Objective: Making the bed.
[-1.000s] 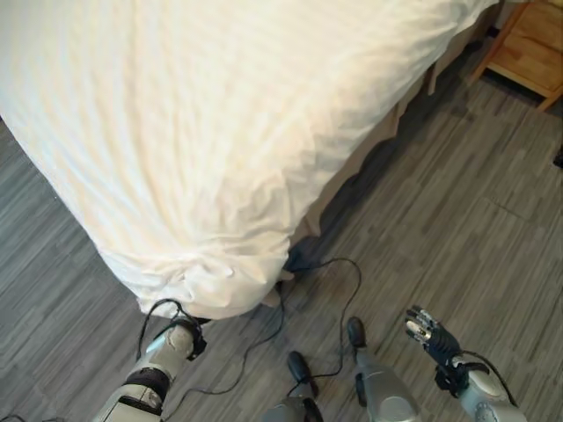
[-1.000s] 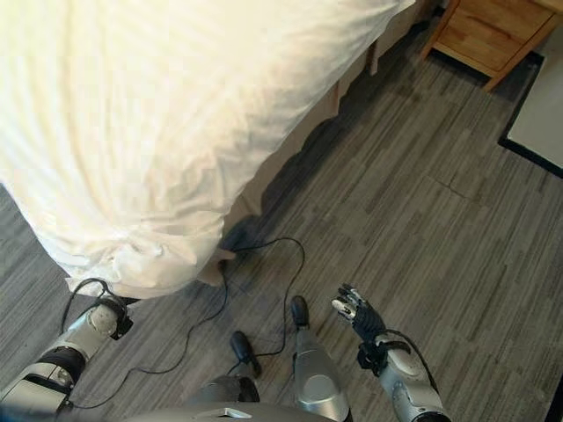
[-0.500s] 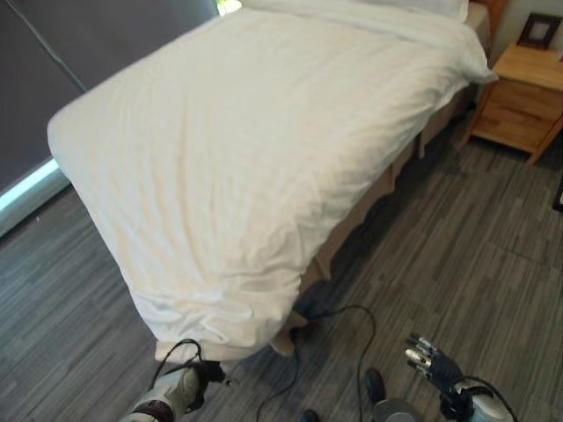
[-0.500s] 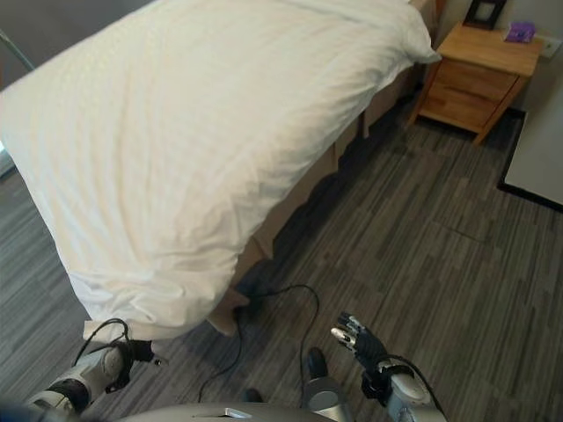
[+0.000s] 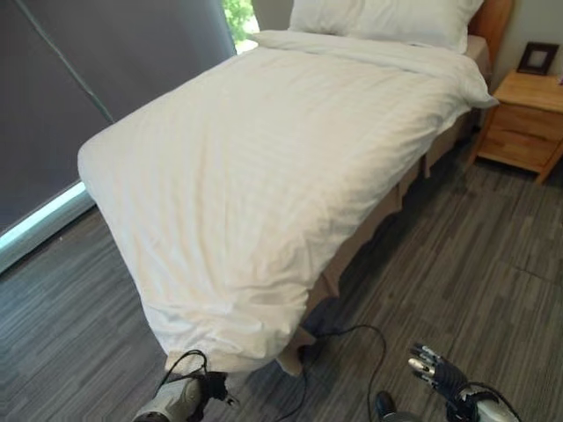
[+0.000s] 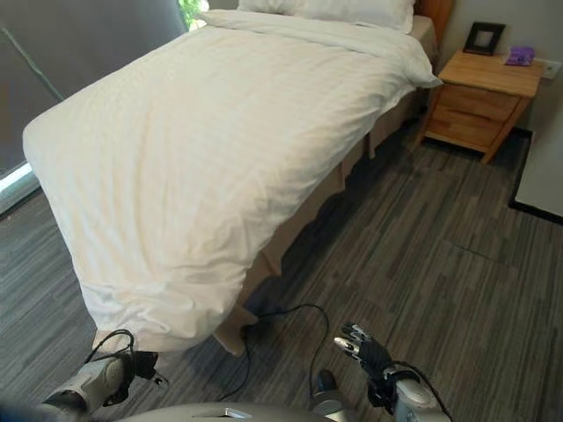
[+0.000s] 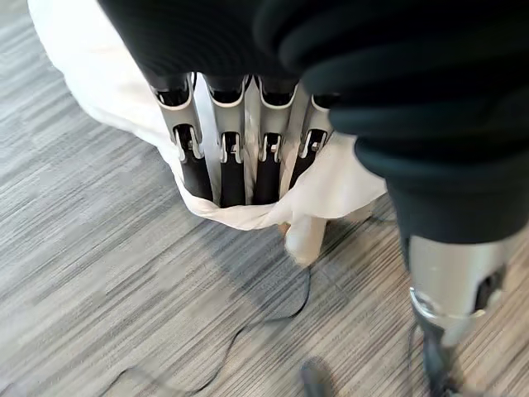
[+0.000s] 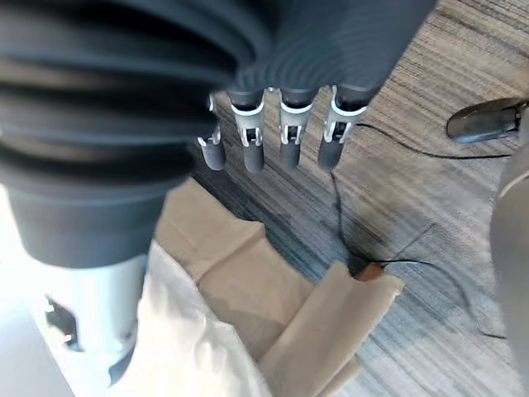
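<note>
Inventory, as you had it at this moment:

- Bed (image 6: 383,126), 1 pc., tan skirt showing along its side. Ran from near the robot's feet away to the far wall.
- White duvet (image 5: 281,158), 1 pc. Spread flat over the bed, near corner bunched and hanging low toward the floor.
- Pillows (image 5: 378,18), 2 as far as you could count, at the head end.
- Wooden nightstand (image 6: 479,105), 1 pc., right of the bed head; 1 small picture frame (image 6: 483,38) and 1 purple item (image 6: 521,55) on top.
- Dark roller blind (image 5: 79,88), 1, on the bed's left.
- Left hand (image 7: 240,157): low, just below the duvet's hanging corner; fingers straight, relaxed, empty, tips near the cloth edge.
- Right hand (image 6: 362,348): low over the grey floor, well apart from the bed; fingers spread, slightly bent, held nothing.
</note>
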Motion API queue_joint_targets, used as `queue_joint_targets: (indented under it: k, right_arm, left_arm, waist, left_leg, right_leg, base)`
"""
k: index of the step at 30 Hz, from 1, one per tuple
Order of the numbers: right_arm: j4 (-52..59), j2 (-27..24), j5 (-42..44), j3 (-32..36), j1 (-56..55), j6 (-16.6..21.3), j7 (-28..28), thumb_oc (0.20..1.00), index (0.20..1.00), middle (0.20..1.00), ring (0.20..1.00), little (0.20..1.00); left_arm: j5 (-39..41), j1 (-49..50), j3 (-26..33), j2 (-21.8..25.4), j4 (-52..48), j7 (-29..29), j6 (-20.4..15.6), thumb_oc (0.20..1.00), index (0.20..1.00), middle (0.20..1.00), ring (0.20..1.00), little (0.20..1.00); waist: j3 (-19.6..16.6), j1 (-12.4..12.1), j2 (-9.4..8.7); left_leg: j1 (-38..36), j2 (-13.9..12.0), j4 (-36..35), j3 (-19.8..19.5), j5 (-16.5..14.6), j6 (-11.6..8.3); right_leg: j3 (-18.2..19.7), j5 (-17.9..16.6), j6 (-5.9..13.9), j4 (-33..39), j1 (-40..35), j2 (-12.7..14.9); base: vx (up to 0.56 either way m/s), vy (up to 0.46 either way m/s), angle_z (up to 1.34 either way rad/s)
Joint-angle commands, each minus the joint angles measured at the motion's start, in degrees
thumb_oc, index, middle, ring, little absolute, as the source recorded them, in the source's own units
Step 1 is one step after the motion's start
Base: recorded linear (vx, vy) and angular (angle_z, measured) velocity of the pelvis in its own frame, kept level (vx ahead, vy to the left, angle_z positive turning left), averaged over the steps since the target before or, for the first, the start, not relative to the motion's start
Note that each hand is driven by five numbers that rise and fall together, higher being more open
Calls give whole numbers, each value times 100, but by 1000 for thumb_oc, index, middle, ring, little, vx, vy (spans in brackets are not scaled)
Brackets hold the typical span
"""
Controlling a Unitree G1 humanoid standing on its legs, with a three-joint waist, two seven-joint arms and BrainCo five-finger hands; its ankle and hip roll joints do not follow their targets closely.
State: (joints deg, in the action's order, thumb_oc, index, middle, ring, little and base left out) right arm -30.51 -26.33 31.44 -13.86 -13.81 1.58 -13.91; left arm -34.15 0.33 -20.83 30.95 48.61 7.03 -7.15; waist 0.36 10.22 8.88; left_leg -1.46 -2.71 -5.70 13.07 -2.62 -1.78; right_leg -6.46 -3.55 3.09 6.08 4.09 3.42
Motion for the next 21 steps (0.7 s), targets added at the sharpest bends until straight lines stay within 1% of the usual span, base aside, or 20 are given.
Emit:
queue_joint_targets:
  k: [1, 2, 3, 4, 5, 6, 7, 8, 10, 12, 13, 14, 15, 16, 17, 18, 19, 21]
  right_arm:
    - [8, 393, 200, 134, 330, 445, 36, 1000, 1000, 1000, 1000, 1000]
    - [37, 463, 191, 210, 254, 496, 74, 1000, 1000, 1000, 1000, 1000]
    - [90, 507, 215, 264, 202, 493, 92, 1000, 1000, 1000, 1000, 1000]
    - [87, 538, 209, 284, 179, 508, 92, 1000, 1000, 1000, 1000, 1000]
    - [54, 558, 197, 297, 177, 490, 105, 1000, 1000, 1000, 1000, 1000]
    - [54, 558, 197, 295, 178, 490, 105, 1000, 1000, 1000, 1000, 1000]
    - [86, 580, 204, 260, 170, 468, 103, 1000, 1000, 1000, 1000, 1000]
    - [86, 580, 204, 259, 170, 468, 103, 1000, 1000, 1000, 1000, 1000]
    - [113, 560, 191, 298, 166, 444, 120, 1000, 1000, 1000, 1000, 1000]
    - [104, 570, 215, 317, 161, 443, 128, 1000, 1000, 1000, 1000, 1000]
    - [86, 578, 241, 334, 171, 444, 133, 1000, 1000, 1000, 1000, 1000]
    - [84, 561, 246, 381, 172, 464, 130, 1000, 1000, 1000, 1000, 1000]
    - [84, 561, 246, 376, 173, 464, 128, 1000, 1000, 1000, 1000, 1000]
    - [80, 564, 248, 385, 175, 469, 121, 1000, 1000, 1000, 1000, 1000]
    - [137, 588, 193, 420, 147, 501, 92, 1000, 1000, 1000, 1000, 1000]
    - [137, 585, 192, 418, 148, 501, 92, 1000, 1000, 1000, 1000, 1000]
    - [175, 587, 149, 440, 108, 523, 59, 1000, 1000, 1000, 1000, 1000]
    - [139, 616, 35, 444, 95, 574, 39, 1000, 1000, 1000, 1000, 1000]
  left_arm:
    - [1050, 1361, 614, 101, -341, -461, 16, 1000, 1000, 1000, 1000, 1000]
    - [1555, 1459, 1429, 130, -857, -897, -1, 1000, 1000, 1000, 1000, 1000]
    - [1634, 1578, 1799, 211, -1258, -1026, 30, 1000, 1000, 1000, 1000, 1000]
    - [1893, 1618, 2209, 178, -1652, -1307, -79, 1000, 1000, 1000, 1000, 1000]
    - [2103, 1633, 2458, 107, -1778, -1504, -78, 1000, 1000, 1000, 1000, 1000]
    - [2102, 1636, 2461, 107, -1781, -1503, -77, 1000, 1000, 1000, 1000, 1000]
    - [2491, 1597, 2863, -17, -2141, -1778, -165, 1000, 1000, 1000, 1000, 1000]
    - [2491, 1598, 2864, -17, -2142, -1778, -164, 1000, 1000, 1000, 1000, 1000]
    - [2493, 1694, 3253, -14, -2994, -2003, -323, 1000, 1000, 1000, 1000, 1000]
    - [2609, 1740, 3376, -60, -3139, -2018, -372, 1000, 1000, 1000, 1000, 1000]
    - [2939, 1716, 3472, -114, -3192, -2039, -491, 1000, 1000, 1000, 1000, 1000]
    - [4020, 1701, 3685, -204, -3402, -1796, -783, 1000, 1000, 1000, 1000, 1000]
    - [4054, 1715, 3700, -194, -3411, -1770, -782, 1000, 1000, 1000, 1000, 1000]
    - [4806, 1685, 3799, -281, -3499, -1538, -915, 1000, 1000, 1000, 1000, 1000]
    - [6319, 1546, 3996, -622, -3560, -1038, -1141, 1000, 1000, 1000, 1000, 1000]
    - [6346, 1551, 4004, -618, -3556, -1015, -1142, 1000, 1000, 1000, 1000, 1000]
    - [6911, 1549, 4167, -821, -3779, -865, -1241, 1000, 1000, 1000, 1000, 1000]
    - [7346, 1556, 4272, -1084, -4037, -794, -1375, 1000, 1000, 1000, 1000, 1000]
  waist:
    - [394, -334, -389]
    - [393, -423, -404]
    - [394, -443, -446]
    - [389, -477, -467]
    - [373, -506, -494]
    - [374, -501, -494]
    - [364, -563, -545]
    - [364, -560, -546]
    - [343, -653, -610]
    - [343, -662, -631]
    - [332, -677, -645]
    - [326, -722, -666]
    - [328, -716, -667]
    - [329, -728, -677]
    - [320, -759, -717]
    - [321, -755, -714]
    - [331, -784, -749]
    - [318, -824, -800]
  left_leg:
    - [98, -268, 70, -205, 329, -331]
    - [101, -260, 70, -261, 331, -340]
    - [117, -244, 70, -323, 362, -340]
    - [125, -235, 70, -368, 367, -343]
    - [134, -225, 70, -404, 372, -345]
    - [133, -224, 70, -407, 372, -345]
    - [118, -207, 70, -468, 371, -343]
    - [119, -206, 70, -470, 371, -343]
    - [91, -195, 70, -538, 345, -335]
    - [80, -198, 70, -544, 339, -335]
    - [82, -199, 70, -552, 339, -333]
    - [91, -197, 70, -584, 349, -328]
    - [88, -197, 70, -585, 348, -328]
    - [94, -196, 70, -594, 355, -325]
    - [101, -193, 70, -622, 369, -322]
    - [99, -193, 70, -623, 368, -322]
    - [86, -192, 70, -647, 367, -318]
    - [100, -193, 70, -680, 370, -312]
  right_leg:
    - [-314, -52, 546, -213, -213, 625]
    - [-378, -36, 553, -205, -257, 638]
    - [-450, -39, 558, -196, -294, 648]
    - [-493, -27, 557, -186, -334, 658]
    - [-535, -19, 556, -181, -367, 666]
    - [-538, -18, 556, -181, -370, 667]
    - [-610, 4, 547, -172, -434, 670]
    - [-612, 4, 547, -172, -435, 671]
    - [-684, 34, 535, -155, -532, 672]
    - [-692, 38, 534, -150, -551, 677]
    - [-698, 38, 534, -147, -554, 679]
    - [-710, 26, 534, -139, -563, 683]
    - [-711, 27, 535, -140, -566, 683]
    - [-718, 22, 536, -138, -565, 685]
    - [-736, 16, 539, -133, -570, 691]
    - [-738, 18, 539, -136, -571, 691]
    - [-750, 26, 536, -131, -598, 689]
    - [-784, 40, 526, -128, -619, 688]
  base:
    - [-10, -27, 26]
    - [-18, -27, 39]
    - [-8, -30, 45]
    - [-8, -26, 34]
    - [3, -10, 24]
    - [10, -16, 42]
    - [6, -11, 41]
    - [12, -7, 39]
    - [13, 3, 20]
    - [-4, 2, 10]
    - [-25, 13, 5]
    - [0, 0, 0]
    - [0, 0, 0]
    - [-28, 6, 8]
    - [-27, 6, 8]
    - [-18, -5, 8]
    - [-4, -11, 6]
    - [-7, -14, 6]
